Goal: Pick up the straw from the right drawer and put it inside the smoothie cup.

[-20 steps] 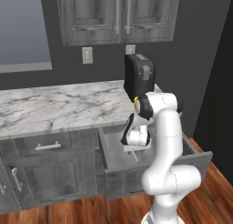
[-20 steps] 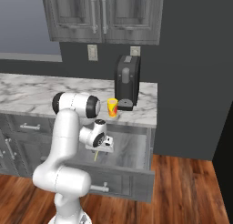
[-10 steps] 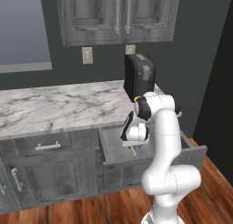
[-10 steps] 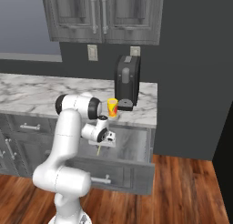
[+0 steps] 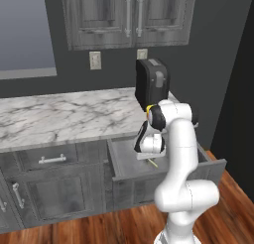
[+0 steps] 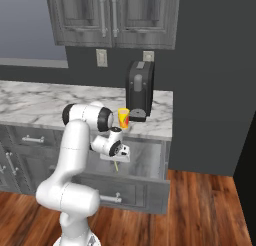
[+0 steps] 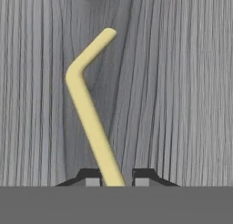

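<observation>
Yellow straw point(image 7: 89, 114) between pincer point(image 7: 113, 178) tips

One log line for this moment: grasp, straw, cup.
end effector: shut on thin yellow-green bent straw | position: above open grey wood-grain drawer | small yellow-orange cup: on counter, no straw in it

Over the last second the hand point(image 5: 150, 157) has risen above the drawer point(image 5: 163, 169), carrying the straw point(image 5: 153, 162) clamped between its fingertips, closer to the desk point(image 5: 64, 116) edge.
</observation>
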